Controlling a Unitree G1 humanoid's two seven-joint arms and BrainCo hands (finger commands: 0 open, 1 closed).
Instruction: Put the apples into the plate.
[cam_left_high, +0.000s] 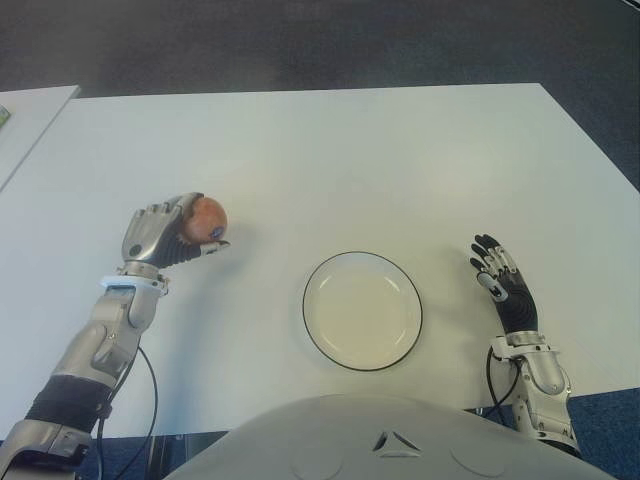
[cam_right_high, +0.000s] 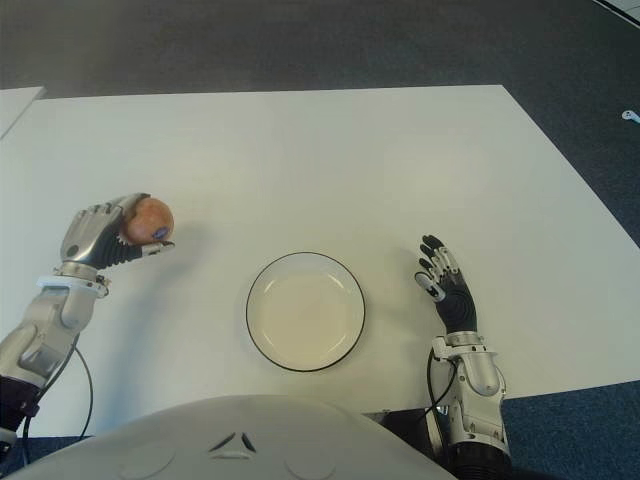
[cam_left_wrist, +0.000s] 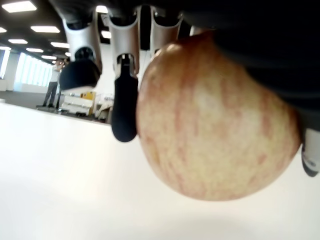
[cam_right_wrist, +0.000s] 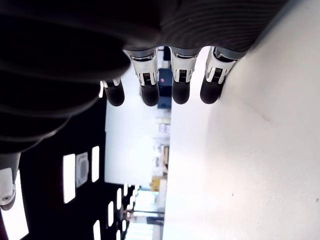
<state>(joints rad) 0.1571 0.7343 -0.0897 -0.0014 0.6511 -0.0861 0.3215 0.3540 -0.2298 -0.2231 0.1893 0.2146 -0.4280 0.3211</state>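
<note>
A round red-and-yellow streaked apple (cam_left_high: 206, 216) is gripped in the left hand (cam_left_high: 165, 236), whose grey metal fingers with black tips (cam_left_wrist: 124, 112) are curled around it. In the left wrist view the fruit is seen hanging clear of the white table top (cam_left_high: 330, 160), with a faint shadow beneath it. The hand and apple are shown to the left of the plate, well apart from it.

A round white plate with a thin black rim (cam_left_high: 362, 310) is set on the table near its front edge, roughly between the two hands. Nothing is seen lying in it, and only bare table surface is seen between the apple and the plate.

The right hand (cam_left_high: 503, 283) is shown to the right of the plate, near it but apart from it; its fingers (cam_right_wrist: 181, 82) are extended side by side and nothing is held in them. Whether it touches the table cannot be told.

A second white table edge (cam_left_high: 25, 120) is visible at the far left, separated by a narrow gap. Dark grey carpeted floor (cam_left_high: 300, 40) is seen beyond the table. The robot's pale grey rounded torso (cam_left_high: 390, 440) is visible at the front edge.
</note>
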